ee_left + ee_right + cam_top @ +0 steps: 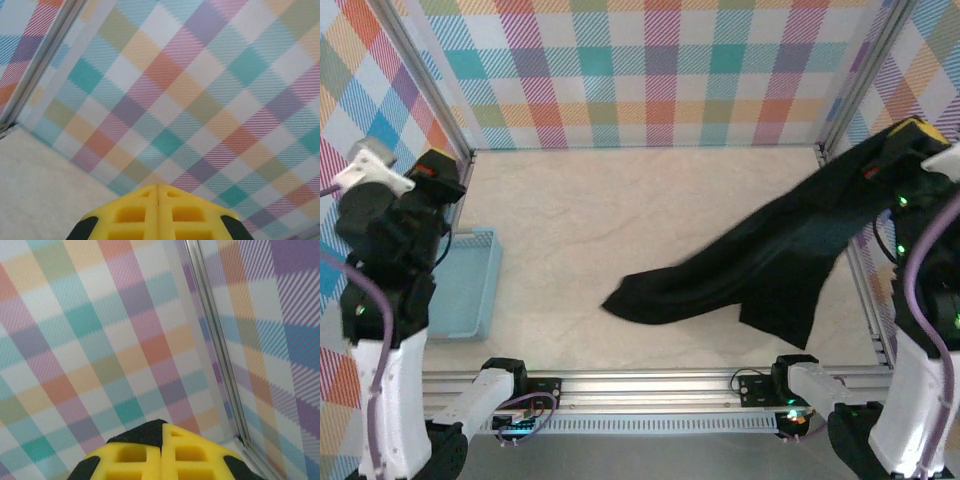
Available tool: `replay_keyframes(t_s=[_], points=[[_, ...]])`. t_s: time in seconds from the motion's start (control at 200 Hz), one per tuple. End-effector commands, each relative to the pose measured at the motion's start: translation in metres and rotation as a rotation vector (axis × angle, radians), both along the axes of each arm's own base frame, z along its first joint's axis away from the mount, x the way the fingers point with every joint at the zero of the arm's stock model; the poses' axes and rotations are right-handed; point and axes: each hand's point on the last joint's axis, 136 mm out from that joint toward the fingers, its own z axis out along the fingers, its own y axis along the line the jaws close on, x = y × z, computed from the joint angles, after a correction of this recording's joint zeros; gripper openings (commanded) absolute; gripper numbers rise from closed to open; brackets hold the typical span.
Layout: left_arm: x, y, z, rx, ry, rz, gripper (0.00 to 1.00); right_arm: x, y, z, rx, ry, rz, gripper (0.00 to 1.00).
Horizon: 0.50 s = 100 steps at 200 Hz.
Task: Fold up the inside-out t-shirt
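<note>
Black inside-out t-shirt (760, 260): its lower end rests on the tabletop (620, 200) centre-right, and the rest rises to the right end effector (162, 435), whose fingers are pressed together with fabric caught at the tips. Light-blue tray (475, 290) at the left edge: visible floor plain blue. Left end effector (158, 197) is raised, fingers pressed together, holding nothing.

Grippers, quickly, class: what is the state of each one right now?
Left gripper: closed, holding nothing.
Right gripper: closed on the inside-out t-shirt, one end raised.
</note>
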Motion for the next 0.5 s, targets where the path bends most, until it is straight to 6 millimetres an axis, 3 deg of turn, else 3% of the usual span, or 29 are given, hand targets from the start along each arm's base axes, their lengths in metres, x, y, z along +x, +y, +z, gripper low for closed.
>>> replay_keyframes(t_s=[0.0, 0.11, 0.225, 0.345, 0.495], points=[[0.003, -0.018, -0.004, 0.021, 0.044, -0.111, 0.0, -0.001, 0.007, 0.008, -0.058, -0.008, 0.037, 0.0], [0.043, -0.048, -0.059, -0.041, 0.195, -0.261, 0.08, 0.033, 0.018, -0.035, -0.025, 0.126, 0.099, 0.0], [0.083, -0.088, -0.139, -0.062, 0.393, -0.393, 0.21, 0.061, 0.035, -0.084, 0.016, 0.218, 0.192, 0.0], [0.102, -0.147, -0.21, 0.085, 0.582, -0.474, 0.31, 0.08, 0.038, -0.14, 0.071, 0.343, 0.204, 0.0], [0.112, -0.242, -0.287, 0.197, 0.706, -0.631, 0.42, 0.081, 0.008, -0.222, 0.143, 0.521, 0.014, 0.0]])
